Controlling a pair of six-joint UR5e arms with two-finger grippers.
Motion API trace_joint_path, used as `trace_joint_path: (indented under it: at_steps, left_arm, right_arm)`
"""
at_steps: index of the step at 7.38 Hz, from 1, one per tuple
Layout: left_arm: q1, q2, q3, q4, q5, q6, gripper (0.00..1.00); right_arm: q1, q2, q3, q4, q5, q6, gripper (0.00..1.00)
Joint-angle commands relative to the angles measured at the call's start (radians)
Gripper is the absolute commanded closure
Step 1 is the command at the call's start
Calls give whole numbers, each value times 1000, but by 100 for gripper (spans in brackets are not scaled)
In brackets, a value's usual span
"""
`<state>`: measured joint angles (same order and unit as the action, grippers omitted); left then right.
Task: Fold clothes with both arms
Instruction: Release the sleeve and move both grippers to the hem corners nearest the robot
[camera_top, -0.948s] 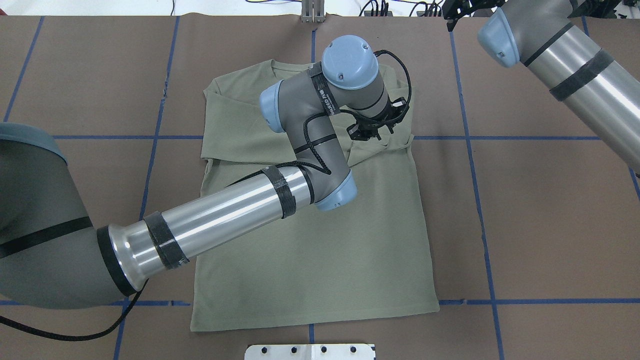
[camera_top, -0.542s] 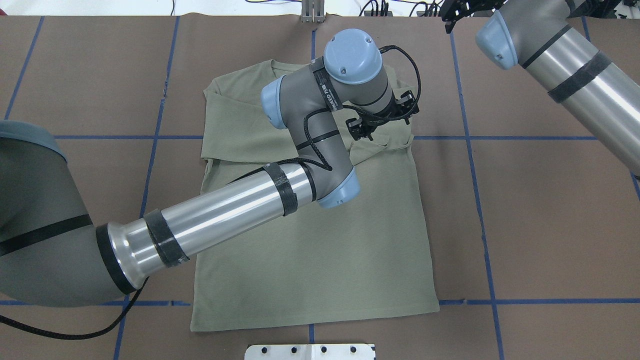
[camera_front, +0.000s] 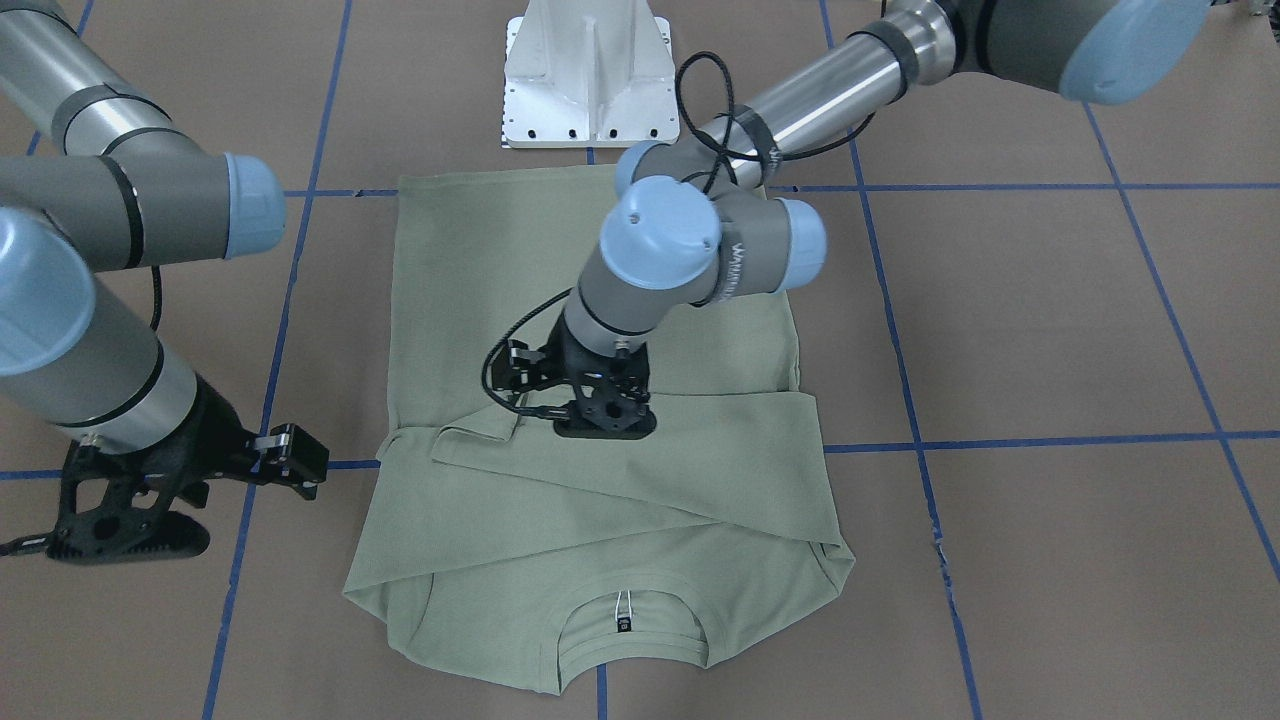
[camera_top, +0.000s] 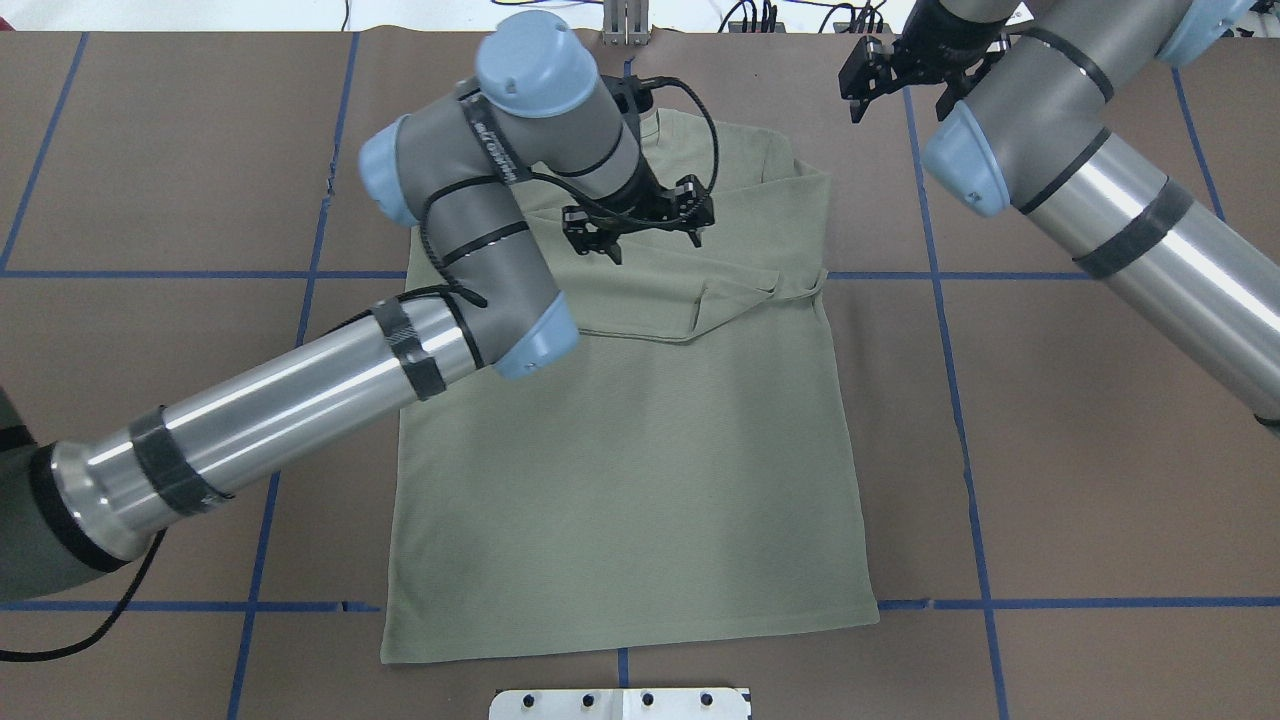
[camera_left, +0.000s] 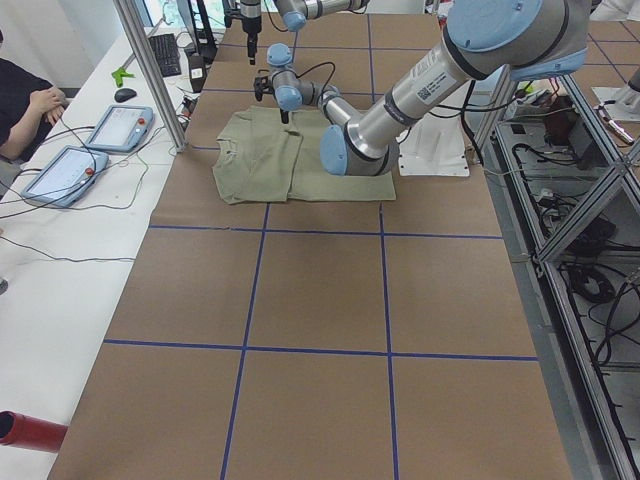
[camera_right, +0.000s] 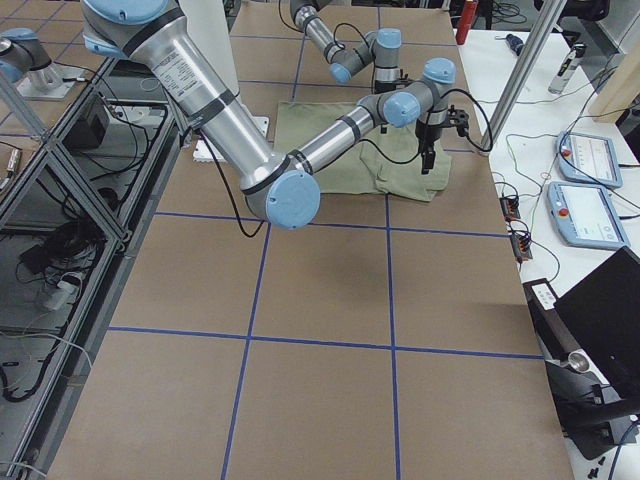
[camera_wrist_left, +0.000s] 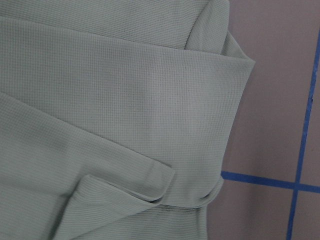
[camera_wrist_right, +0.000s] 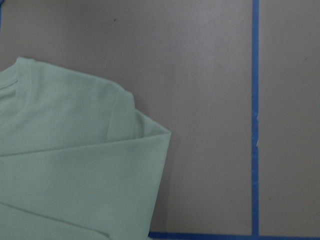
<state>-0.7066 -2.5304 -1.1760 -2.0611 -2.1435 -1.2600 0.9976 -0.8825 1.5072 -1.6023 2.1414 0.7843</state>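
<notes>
Sage-green long-sleeved shirt (camera_top: 640, 470) flat on table (camera_top: 1100, 450), both sleeves crossed over chest. We judge sleeve step done, body folds left. Left gripper (camera_front: 605, 425) low over sleeve, right gripper (camera_front: 135, 535) over bare table beside shoulder. Jaws are wide open on both; no cloth lifted.

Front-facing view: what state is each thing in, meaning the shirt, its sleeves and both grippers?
shirt: flat on the table, neck away from the robot, body not yet folded.
sleeves: folded in across the chest.
left gripper: low over the folded sleeves, no cloth lifted; wide open.
right gripper: off the shirt, over bare table beside a shoulder, holding nothing; wide open.
</notes>
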Motion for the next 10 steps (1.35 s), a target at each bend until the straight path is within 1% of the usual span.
trace_joint_path:
  at_steps: [1,2,3,4,5,6,7,8,9,10]
  left_arm:
    - [-39,222,-262,47,-23,76,0]
    - [-36,358,-419,36,-18,76,0]
    - [-34,472,-551,36,-15,62,0]
    - [-25,607,-674,35,0,50,0]
    - [19,733,-798,32,49,34,0]
    - [73,825,-894,10,80,-61,0]
    - [163,923,-918,-122,162,-181,0]
    - [279,1052,-915,-331,285,-291,0]
    - [370,1115,-916,-396,369,-411,6]
    - [482,1118,-909,-396,489,-535,16]
  right_arm:
    - [-144,-160,272,-1,-73,218,0]
    - [-202,-246,397,1,-96,327,0]
    - [-279,-356,542,4,-148,419,0]
    - [-371,-433,653,13,-211,550,0]
    - [-481,-519,689,160,-327,688,0]
    - [-572,-632,692,356,-400,789,0]
    - [-658,-709,705,423,-475,876,0]
    - [-747,-740,724,424,-586,944,1]
    - [-802,-754,740,426,-636,1020,1]
    - [-841,-760,748,426,-681,1052,1]
